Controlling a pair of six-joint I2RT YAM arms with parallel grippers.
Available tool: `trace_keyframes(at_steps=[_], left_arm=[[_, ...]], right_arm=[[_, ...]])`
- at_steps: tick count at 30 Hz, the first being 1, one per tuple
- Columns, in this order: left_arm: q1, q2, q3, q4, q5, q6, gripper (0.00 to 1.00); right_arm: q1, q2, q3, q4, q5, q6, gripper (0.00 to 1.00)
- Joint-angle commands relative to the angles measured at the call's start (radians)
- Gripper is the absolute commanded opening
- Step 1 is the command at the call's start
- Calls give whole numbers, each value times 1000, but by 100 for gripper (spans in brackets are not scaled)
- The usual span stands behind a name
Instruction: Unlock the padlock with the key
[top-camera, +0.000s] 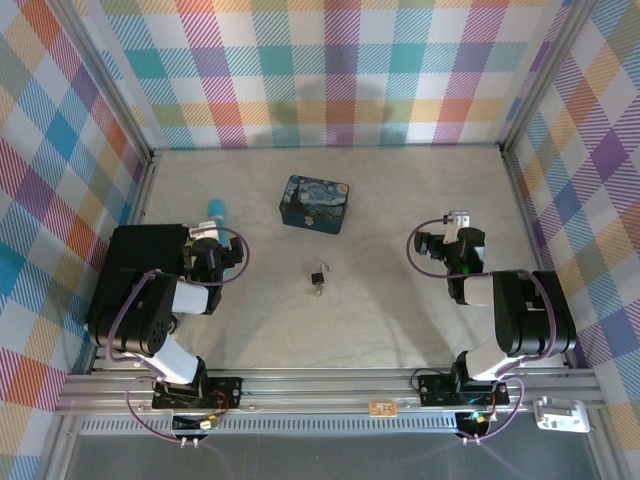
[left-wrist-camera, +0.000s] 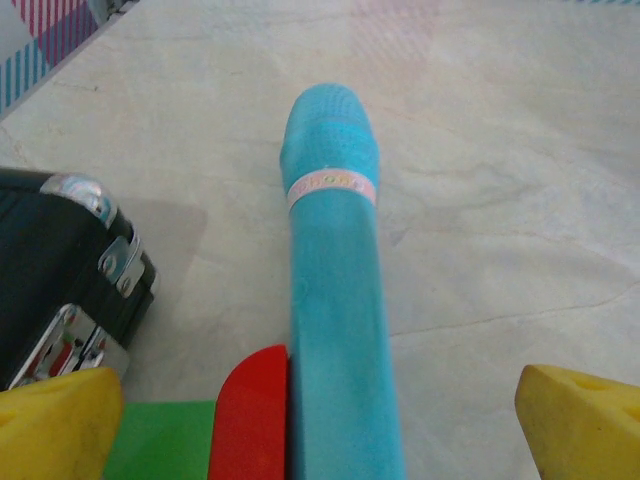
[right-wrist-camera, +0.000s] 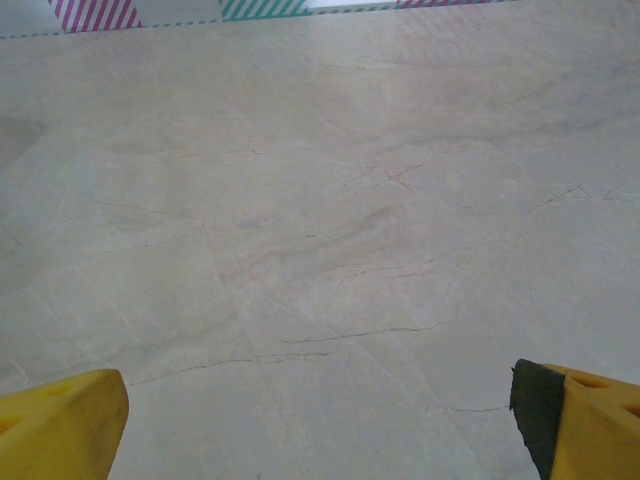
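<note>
Now | padlock (top-camera: 316, 275) between left gripper (top-camera: 211, 231) and right gripper (top-camera: 455, 224), well apart from both | both spread wide

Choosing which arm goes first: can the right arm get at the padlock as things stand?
Probably yes. Only bare table lies between the right gripper and the padlock at mid-table; the painted tin sits farther back, off that line.

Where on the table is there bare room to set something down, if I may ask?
Free: the stretch between the tin and the right hand; the near strip between the padlock and the arm bases. Crowded: the left side, with teal cylinder, black case and left hand.
</note>
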Motion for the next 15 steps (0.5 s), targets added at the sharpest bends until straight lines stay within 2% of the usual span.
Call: trace_keyframes(at_steps=[1,15], left_arm=[[11,-1,23,26,35,17,100],[14,2,27,26,41,14,100]], right_arm=[[2,-2,3,40,-16,7,99],[3,-2,3,40,-17,8,99]])
